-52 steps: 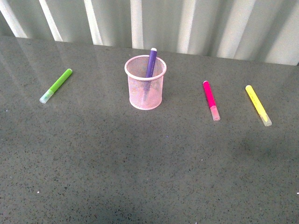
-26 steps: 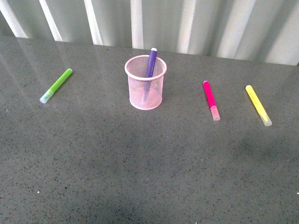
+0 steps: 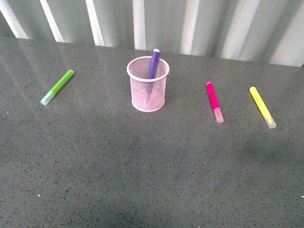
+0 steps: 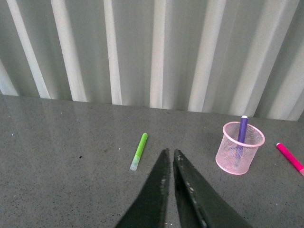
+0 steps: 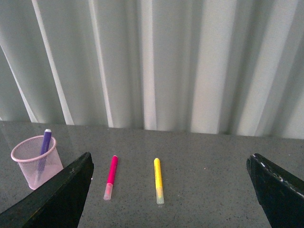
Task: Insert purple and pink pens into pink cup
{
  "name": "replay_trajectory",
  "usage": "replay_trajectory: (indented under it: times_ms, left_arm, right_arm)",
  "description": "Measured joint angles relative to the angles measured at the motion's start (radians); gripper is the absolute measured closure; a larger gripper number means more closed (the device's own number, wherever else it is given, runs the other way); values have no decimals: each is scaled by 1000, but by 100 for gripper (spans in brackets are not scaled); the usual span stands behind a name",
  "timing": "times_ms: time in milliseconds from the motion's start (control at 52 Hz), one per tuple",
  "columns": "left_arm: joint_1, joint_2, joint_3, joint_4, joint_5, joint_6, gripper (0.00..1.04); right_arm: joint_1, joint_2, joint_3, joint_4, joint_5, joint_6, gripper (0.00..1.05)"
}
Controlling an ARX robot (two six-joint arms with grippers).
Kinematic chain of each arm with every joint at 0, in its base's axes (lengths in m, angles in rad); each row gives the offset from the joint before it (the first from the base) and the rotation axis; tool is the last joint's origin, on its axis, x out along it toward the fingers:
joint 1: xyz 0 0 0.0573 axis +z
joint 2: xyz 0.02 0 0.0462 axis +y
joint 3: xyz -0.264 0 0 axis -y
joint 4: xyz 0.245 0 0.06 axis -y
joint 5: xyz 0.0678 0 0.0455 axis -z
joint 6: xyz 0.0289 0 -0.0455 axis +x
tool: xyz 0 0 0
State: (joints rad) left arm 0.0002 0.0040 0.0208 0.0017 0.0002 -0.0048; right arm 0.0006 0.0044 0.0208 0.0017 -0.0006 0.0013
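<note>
pink mesh cup (image 3: 147,95), purp. pen (image 3: 154,61), pink pen (image 3: 213,98)

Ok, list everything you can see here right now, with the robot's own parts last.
cup: one, pink mesh, upright, middle of the table
purple pen: one, purple, standing in the cup, leaning on its rim
pink pen: one, pink, lying flat right of the cup
yellow pen: one, yellow, lying flat right of the pink pen
green pen: one, green, lying flat left of the cup
table: one, dark grey, speckled
curtain: one, pale, behind the table
left claw: one, black, shut, empty
right claw: one, black, open, empty
</note>
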Motion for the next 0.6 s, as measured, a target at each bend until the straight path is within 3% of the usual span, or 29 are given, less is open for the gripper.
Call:
replay_trajectory:
  times_ms: [154,288,384,423,500,557,596]
  left_arm:
    - [0,0,0,-1,0,0,75]
    - [0,0,0,-1,0,0,45]
    - [0,0,0,-1,0,0,30]
    - [0,0,0,-1,-1,0,25]
    - [0,0,0,-1,2,0,11]
    - [0,-1,0,-1,0,1,5]
    - [0,0,0,-1,0,0,7]
  right_arm:
    - [0,0,0,0,0,0,7]
    - [0,0,0,0,0,0,7]
    - [-8,11,7,-23,-21,10,7]
    - [-49,64,46,-95,-103,42,7]
    - [-142,209,121,-81,-198,84,7]
    - [-221,370,220,37,-213,115,7]
    - [-249,477,293,134,-188,129,7]
